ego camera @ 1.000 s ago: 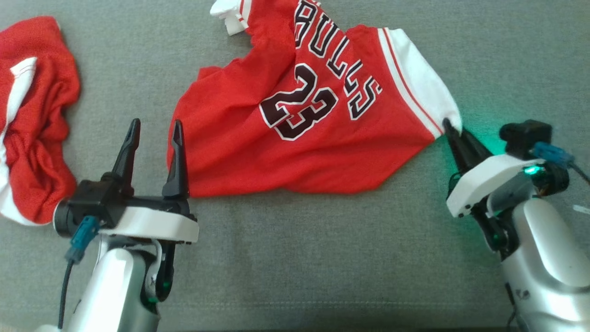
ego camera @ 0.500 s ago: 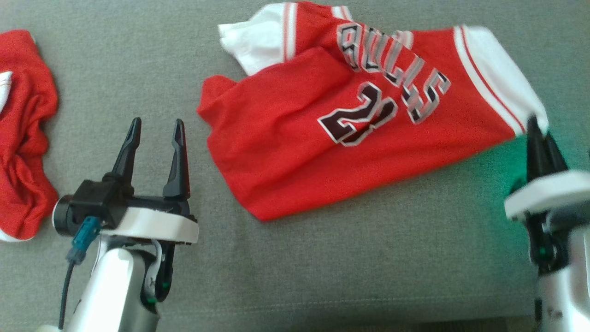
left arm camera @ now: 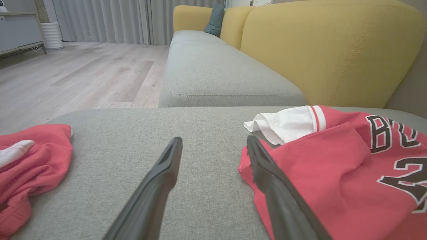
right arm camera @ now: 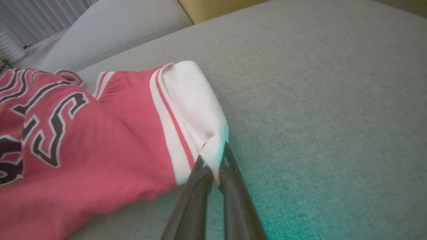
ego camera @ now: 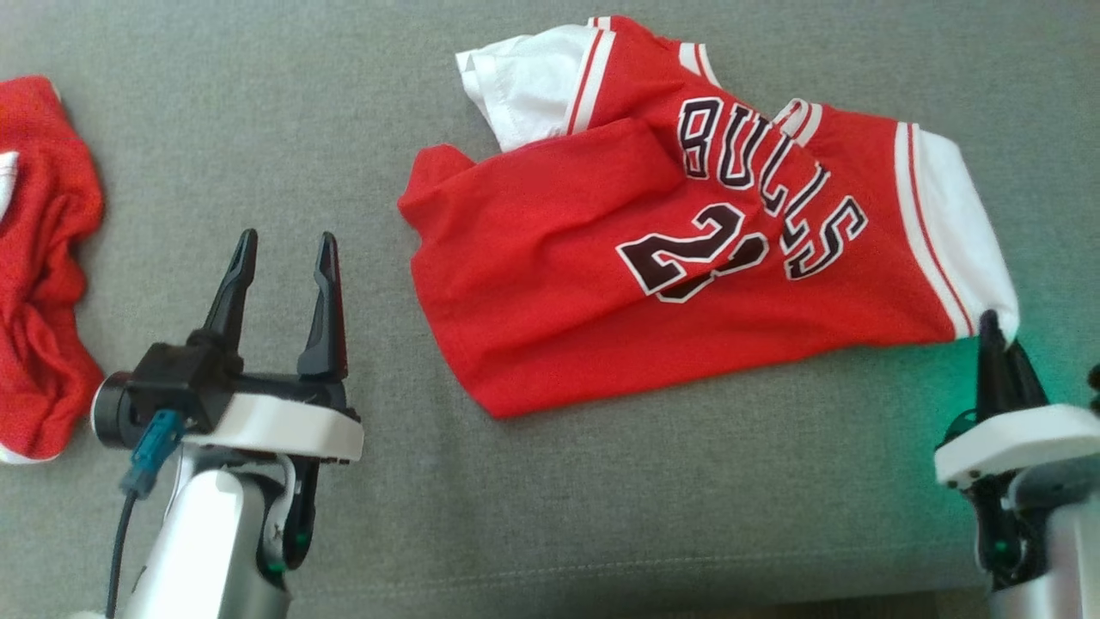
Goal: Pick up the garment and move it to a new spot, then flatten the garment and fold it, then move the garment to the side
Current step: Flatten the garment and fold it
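Now, right tool (ego camera: 997,331) clenched on the jersey (ego camera: 550,284) at its white sleeve corner, left tool (ego camera: 287,236) spread empty, number (ego camera: 687,262) half hidden in a fold, second red garment (ego camera: 43,258) cut off left.

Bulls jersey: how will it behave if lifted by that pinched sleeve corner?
Probably floppy: the jersey lies folded and creased, so it should drape. Likely light: thin cloth. May slip: right jaws pinch only the white sleeve tip.

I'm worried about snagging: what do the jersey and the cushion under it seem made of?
The jersey: likely thin synthetic knit, matte; it creases softly. The cushion: grey woven upholstery fabric, matte; a fine flecked weave and stitched seam show.
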`<state>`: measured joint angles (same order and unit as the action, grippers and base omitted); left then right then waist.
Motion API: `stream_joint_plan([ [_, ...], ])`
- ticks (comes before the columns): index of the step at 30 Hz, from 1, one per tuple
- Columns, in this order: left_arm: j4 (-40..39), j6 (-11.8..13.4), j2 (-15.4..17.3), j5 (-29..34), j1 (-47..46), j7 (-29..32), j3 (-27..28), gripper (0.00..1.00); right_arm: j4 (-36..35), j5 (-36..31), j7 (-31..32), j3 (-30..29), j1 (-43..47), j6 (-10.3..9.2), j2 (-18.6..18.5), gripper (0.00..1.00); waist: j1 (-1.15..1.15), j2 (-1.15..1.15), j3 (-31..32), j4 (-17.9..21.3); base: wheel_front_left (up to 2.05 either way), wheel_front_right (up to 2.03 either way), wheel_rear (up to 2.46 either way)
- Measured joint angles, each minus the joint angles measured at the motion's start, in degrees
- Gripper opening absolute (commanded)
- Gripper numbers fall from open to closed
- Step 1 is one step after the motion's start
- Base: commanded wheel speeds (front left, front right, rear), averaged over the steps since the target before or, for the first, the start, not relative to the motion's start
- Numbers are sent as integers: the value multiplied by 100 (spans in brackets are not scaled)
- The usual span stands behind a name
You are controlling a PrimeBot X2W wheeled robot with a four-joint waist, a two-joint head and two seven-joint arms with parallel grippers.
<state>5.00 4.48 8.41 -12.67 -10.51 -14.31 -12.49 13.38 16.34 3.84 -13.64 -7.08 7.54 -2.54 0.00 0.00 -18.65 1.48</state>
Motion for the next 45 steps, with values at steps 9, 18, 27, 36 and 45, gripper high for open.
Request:
stream_joint_plan([
  [9, -1, 9, -5, 0, 405, -24, 49, 100, -1036, -595, -445, 457, 92, 0, 1, 100, 0, 0, 297, 120, 0, 0, 0],
  [18, -60, 62, -22, -1, 709, -24, 52, 100, -1884, -754, -409, 1222, 102, 0, -37, 100, 0, 0, 611, 172, 0, 0, 0],
  [27, -60, 63, -64, 0, 906, -24, -1, 100, -2042, -734, -225, 1341, 446, 0, -43, 100, 0, 0, 707, 120, 0, 0, 0],
  [36, 29, -56, -58, 0, 892, 49, -219, 100, -2094, -734, -172, 1347, 436, 0, -42, 100, 0, 0, 658, 125, 0, 0, 0],
  [45, 492, -510, -232, -283, 751, 1066, -901, 100, -2090, -734, -174, 1396, 419, 0, -38, 100, 0, 0, 517, 191, 0, 0, 0],
])
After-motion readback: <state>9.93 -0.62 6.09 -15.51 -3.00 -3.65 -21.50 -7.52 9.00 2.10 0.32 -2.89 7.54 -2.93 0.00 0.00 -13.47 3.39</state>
